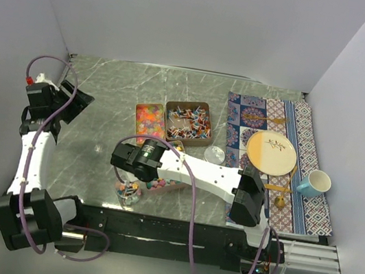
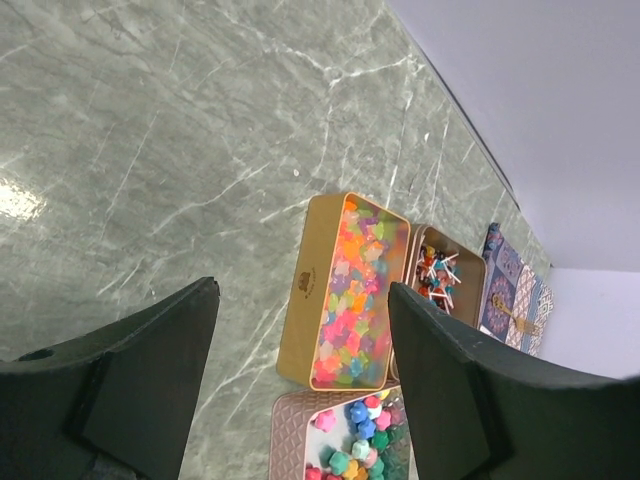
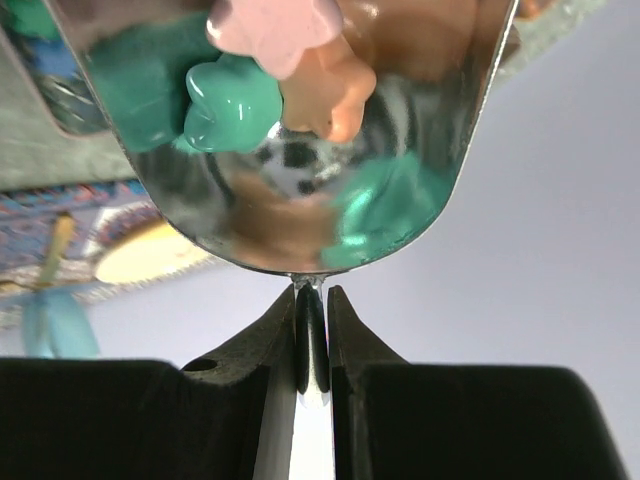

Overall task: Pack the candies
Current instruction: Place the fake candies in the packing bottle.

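The right gripper (image 3: 312, 300) is pinched tight on the thin handle of a shiny metal scoop (image 3: 300, 200). The scoop's bowl carries star candies (image 3: 235, 105): a teal one, a pink one and a peach one (their colours are mirrored in the metal). In the overhead view this arm reaches from its base at 5 o'clock across to the middle of the marble table (image 1: 106, 90). A clear glass jar (image 1: 128, 196) with coloured pieces inside sits just at 6 o'clock of its wrist. Whether the scoop is directly over the jar I cannot tell.

The left gripper (image 2: 302, 288) hangs at 9 o'clock of the table, its fingers wide apart and holding nothing. It looks down toward the tins.

A gold tin (image 2: 300, 340) full of orange, pink and yellow candies (image 1: 150, 119) lies near the centre. Touching it at its 3 o'clock side is a bronze tin (image 1: 209, 124) of lollipops (image 1: 188, 120). A pink quilted tin (image 2: 300, 430) at 6 o'clock of the gold one holds more star pieces.

At 3 o'clock of the table, a patterned placemat (image 1: 242, 112) bears a plate (image 1: 271, 153) and a blue cup (image 1: 314, 182).
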You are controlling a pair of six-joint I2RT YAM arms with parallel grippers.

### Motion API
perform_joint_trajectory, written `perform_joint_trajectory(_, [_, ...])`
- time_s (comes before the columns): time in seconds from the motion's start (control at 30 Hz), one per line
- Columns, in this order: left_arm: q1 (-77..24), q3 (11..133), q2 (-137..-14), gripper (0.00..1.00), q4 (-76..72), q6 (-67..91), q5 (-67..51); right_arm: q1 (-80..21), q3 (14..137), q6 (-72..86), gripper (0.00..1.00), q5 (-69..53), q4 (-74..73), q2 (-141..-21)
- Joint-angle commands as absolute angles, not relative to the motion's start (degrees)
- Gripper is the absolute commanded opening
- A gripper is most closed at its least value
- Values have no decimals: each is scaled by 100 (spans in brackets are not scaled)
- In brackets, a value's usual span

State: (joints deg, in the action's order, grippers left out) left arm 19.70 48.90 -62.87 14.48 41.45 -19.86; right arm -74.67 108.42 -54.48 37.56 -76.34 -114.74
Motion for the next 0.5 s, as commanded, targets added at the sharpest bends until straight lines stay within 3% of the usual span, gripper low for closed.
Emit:
perform_joint_trajectory(0.0, [2039, 5019, -6047, 75, 1301, 4227, -2109, -7558, 10942, -6266, 0, 4376, -8244, -11478])
perform_joint_trajectory(0.47, [2109, 4878, -5924, 75, 1187, 4307, -2136, -7813, 11004, -6495, 0, 4790, -8244, -11786])
